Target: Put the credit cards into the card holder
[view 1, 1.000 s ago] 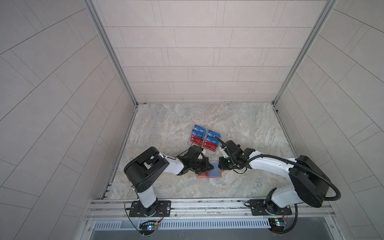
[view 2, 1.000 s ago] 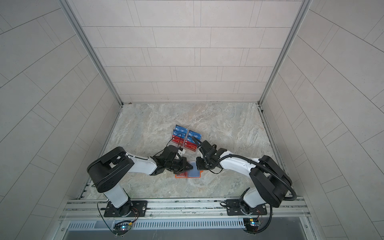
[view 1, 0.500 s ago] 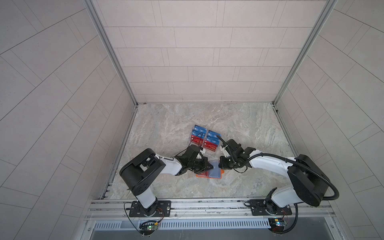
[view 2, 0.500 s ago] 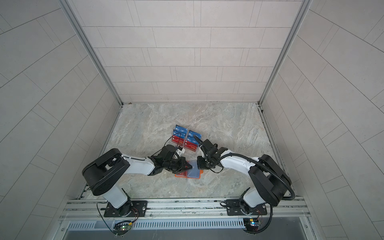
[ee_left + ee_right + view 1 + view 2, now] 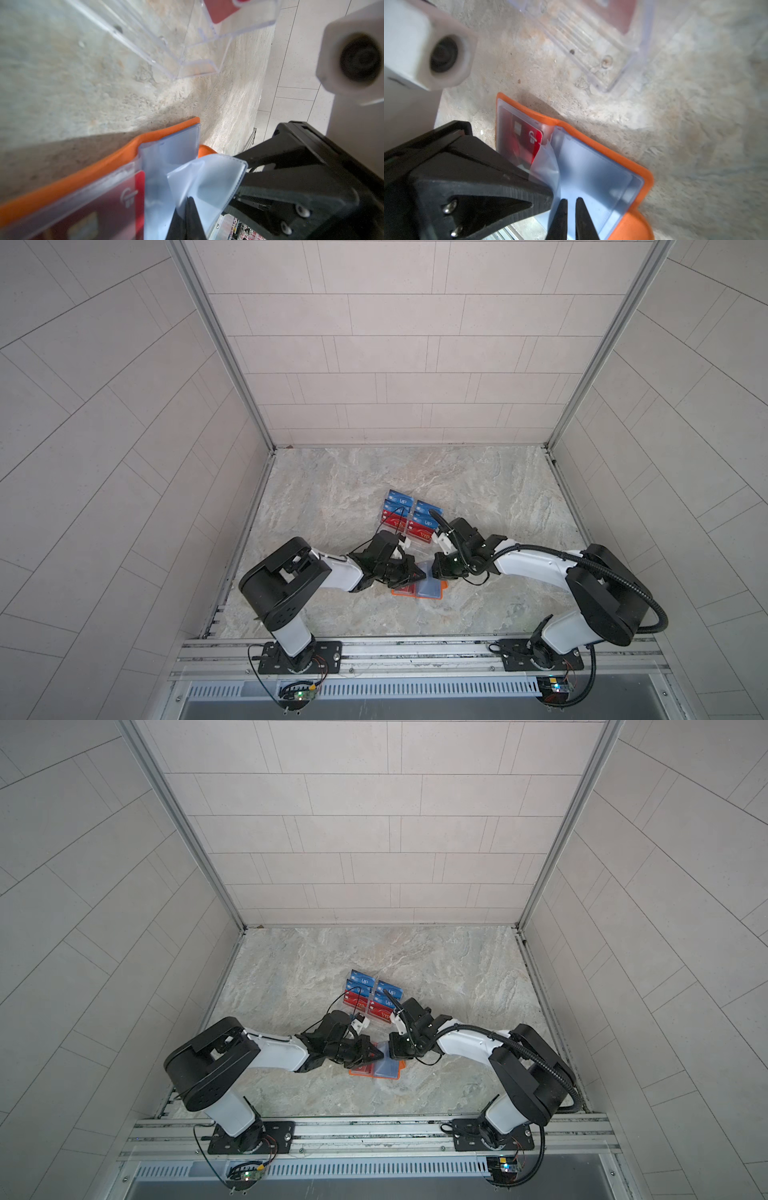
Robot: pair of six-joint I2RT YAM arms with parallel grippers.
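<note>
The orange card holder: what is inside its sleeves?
A red card sits in one sleeve of the card holder. The facing page looks blue, but a card there cannot be confirmed; the left fingers cover part.

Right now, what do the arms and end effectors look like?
The left arm and right arm have white links, chunky black joints, black base plates. The left end effector and right end effector are black tapering wedges, each with a white camera housing. A ribbed black hose follows the right arm.

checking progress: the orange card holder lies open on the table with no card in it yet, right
Not empty: a red card already sits inside it, as the right wrist view shows. The orange card holder does lie open on the table.
</note>
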